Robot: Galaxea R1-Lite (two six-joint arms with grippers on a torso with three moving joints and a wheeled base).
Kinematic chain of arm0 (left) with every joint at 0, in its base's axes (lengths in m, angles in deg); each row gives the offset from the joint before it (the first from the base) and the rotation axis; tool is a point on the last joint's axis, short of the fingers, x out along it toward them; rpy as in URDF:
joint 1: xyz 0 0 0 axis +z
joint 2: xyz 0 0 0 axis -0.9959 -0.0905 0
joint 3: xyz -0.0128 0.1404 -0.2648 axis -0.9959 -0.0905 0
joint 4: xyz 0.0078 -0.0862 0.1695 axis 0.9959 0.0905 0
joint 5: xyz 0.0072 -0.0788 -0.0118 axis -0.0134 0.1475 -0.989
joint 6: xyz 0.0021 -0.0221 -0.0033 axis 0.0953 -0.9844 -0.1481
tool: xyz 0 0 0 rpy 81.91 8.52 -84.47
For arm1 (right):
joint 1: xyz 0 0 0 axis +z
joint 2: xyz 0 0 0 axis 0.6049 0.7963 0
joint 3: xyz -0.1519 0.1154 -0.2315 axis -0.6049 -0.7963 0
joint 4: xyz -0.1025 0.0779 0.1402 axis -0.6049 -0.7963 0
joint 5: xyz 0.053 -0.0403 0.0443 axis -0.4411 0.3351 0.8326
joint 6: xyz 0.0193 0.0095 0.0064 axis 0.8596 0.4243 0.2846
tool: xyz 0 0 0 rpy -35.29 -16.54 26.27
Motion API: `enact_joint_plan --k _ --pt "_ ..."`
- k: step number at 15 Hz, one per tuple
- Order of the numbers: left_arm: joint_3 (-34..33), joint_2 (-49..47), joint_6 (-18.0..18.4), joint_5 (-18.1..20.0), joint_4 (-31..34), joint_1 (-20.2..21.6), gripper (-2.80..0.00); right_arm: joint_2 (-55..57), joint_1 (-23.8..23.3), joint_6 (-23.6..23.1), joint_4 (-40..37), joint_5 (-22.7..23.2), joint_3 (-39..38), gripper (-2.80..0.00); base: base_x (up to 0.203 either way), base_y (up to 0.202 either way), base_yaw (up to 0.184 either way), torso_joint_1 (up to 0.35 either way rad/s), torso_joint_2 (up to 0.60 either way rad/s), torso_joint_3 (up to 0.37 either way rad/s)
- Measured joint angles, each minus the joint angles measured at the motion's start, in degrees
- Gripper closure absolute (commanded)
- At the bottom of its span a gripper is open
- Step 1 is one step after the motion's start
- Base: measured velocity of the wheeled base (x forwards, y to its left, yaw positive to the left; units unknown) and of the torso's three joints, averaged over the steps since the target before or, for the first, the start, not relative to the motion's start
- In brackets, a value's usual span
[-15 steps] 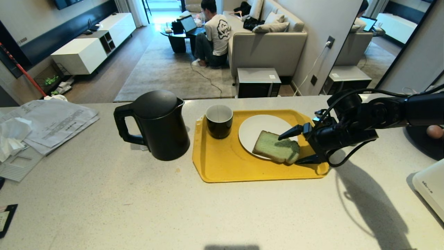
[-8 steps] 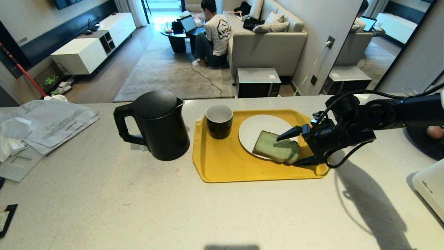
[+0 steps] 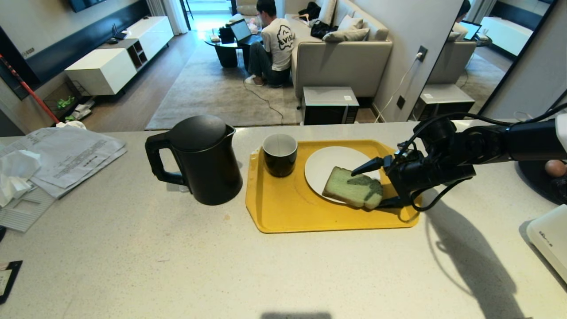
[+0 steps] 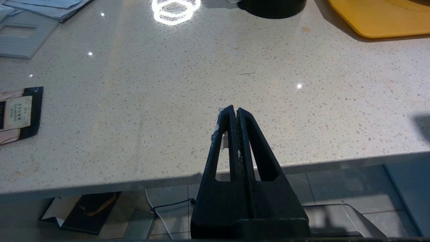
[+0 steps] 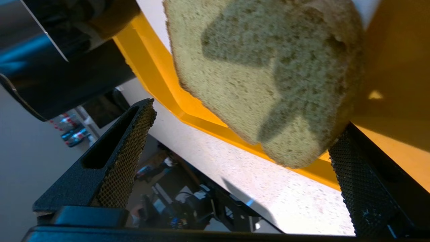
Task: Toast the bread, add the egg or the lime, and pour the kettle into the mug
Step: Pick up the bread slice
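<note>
The pale green bread (image 3: 350, 186) lies on a white plate (image 3: 328, 161), its right end overhanging onto the yellow tray (image 3: 288, 208). My right gripper (image 3: 365, 189) comes in from the right, open, one finger above the bread's right end and one low beside it. In the right wrist view the bread (image 5: 268, 77) reaches between the open fingers of the gripper (image 5: 242, 124). The black mug (image 3: 280, 155) stands on the tray's far left corner, with the black kettle (image 3: 201, 159) left of the tray. An egg (image 3: 554, 167) sits at the far right. The lime is out of view. My left gripper (image 4: 234, 111) is shut over the counter's near edge.
Papers and tissue (image 3: 66, 155) lie on the counter's left. A tea packet (image 4: 16, 114) lies near the front left edge. A white appliance (image 3: 549, 239) stands at the right edge. A person sits on the floor in the room beyond.
My right gripper has crept a little to the left, so its open fingers reach further along the bread's right end. The bread, the mug and the kettle have not moved.
</note>
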Motion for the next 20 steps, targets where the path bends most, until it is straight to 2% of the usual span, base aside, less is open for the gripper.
enact_joint_plan --k 4,5,20 --pt "0.00 0.00 0.03 0.00 -0.02 -0.02 0.00 0.74 0.02 0.78 0.00 0.92 0.87 -2.80 0.000 0.000 0.000 0.000 0.00 0.000" --pt "0.00 0.00 0.01 -0.02 -0.02 -0.02 0.00 0.87 0.02 0.76 0.01 0.88 0.87 0.00 0.000 0.000 0.000 0.000 0.00 0.000" --pt "0.00 0.00 0.01 0.00 0.00 -0.05 0.00 -1.11 -2.81 0.28 -1.03 0.97 -0.51 0.00 0.000 0.000 0.000 0.000 0.00 0.000"
